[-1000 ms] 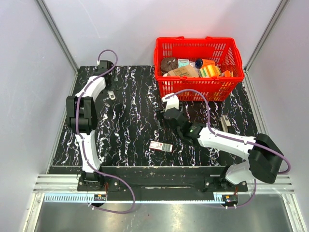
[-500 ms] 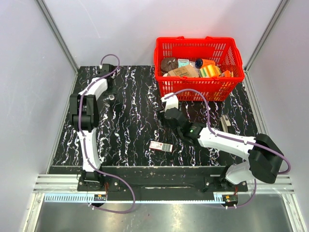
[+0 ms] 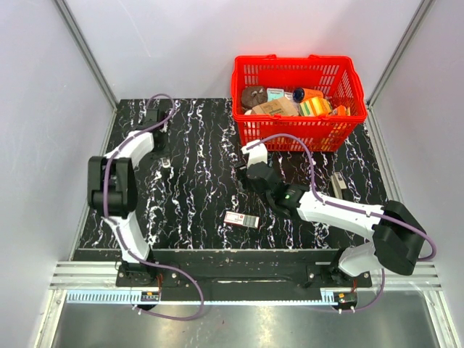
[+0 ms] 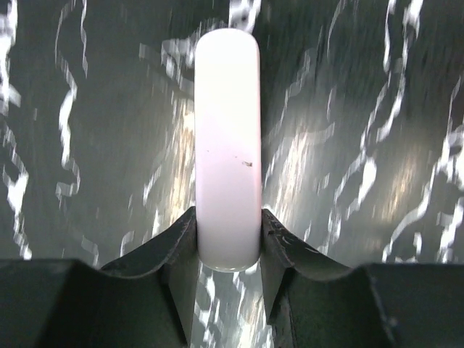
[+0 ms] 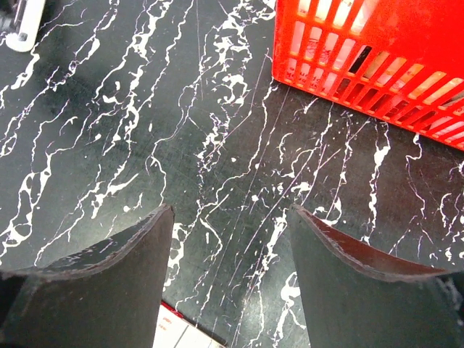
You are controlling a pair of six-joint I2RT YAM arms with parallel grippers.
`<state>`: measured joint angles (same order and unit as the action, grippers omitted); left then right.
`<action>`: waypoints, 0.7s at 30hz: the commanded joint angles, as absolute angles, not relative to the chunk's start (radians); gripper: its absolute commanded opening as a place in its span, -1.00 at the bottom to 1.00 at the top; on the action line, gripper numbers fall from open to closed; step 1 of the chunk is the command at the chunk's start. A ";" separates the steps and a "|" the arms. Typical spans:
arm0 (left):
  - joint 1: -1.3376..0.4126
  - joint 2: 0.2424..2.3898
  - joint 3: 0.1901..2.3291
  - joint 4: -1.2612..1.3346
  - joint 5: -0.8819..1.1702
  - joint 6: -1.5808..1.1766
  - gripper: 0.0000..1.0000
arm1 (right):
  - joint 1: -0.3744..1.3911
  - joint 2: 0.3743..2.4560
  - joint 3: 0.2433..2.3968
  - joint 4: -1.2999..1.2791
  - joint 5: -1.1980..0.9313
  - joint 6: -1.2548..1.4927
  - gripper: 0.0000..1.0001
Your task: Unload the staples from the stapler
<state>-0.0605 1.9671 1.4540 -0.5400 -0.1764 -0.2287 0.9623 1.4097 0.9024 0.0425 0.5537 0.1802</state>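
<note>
At the table's (image 3: pixel 196 181) far left, the left gripper (image 4: pixel 228 225) pinches the near end of the white stapler (image 4: pixel 227 138), whose long axis runs straight ahead from its fingers, while the right gripper (image 5: pixel 232 217) hangs wide and empty near the red basket (image 5: pixel 377 43), well apart.

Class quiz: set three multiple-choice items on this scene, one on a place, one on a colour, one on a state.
1. Where does the red basket stand? A far right of the table; B near left; C centre.
2. What colour is the stapler? A blue; B white; C green.
3. The right pincer is: A shut on the stapler; B out of view; C open, empty.
Answers: A, the top view shows it far right; B, white body between the fingers of the left pincer; C, fingers apart, nothing between.
</note>
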 commanded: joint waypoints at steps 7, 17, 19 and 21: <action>-0.190 1.441 0.971 -0.563 -0.098 -0.155 -0.94 | 0.976 1.410 0.930 -0.074 0.551 0.268 0.36; -0.291 1.419 0.864 -0.488 -0.117 -0.123 -0.84 | 0.982 1.459 1.008 -0.167 0.569 0.316 0.34; -0.308 1.449 0.870 -0.488 -0.118 -0.123 -0.79 | 0.982 1.476 1.031 -0.179 0.566 0.324 0.36; -0.319 1.466 0.879 -0.489 -0.109 -0.118 -0.64 | 0.982 1.503 1.066 -0.213 0.575 0.342 0.40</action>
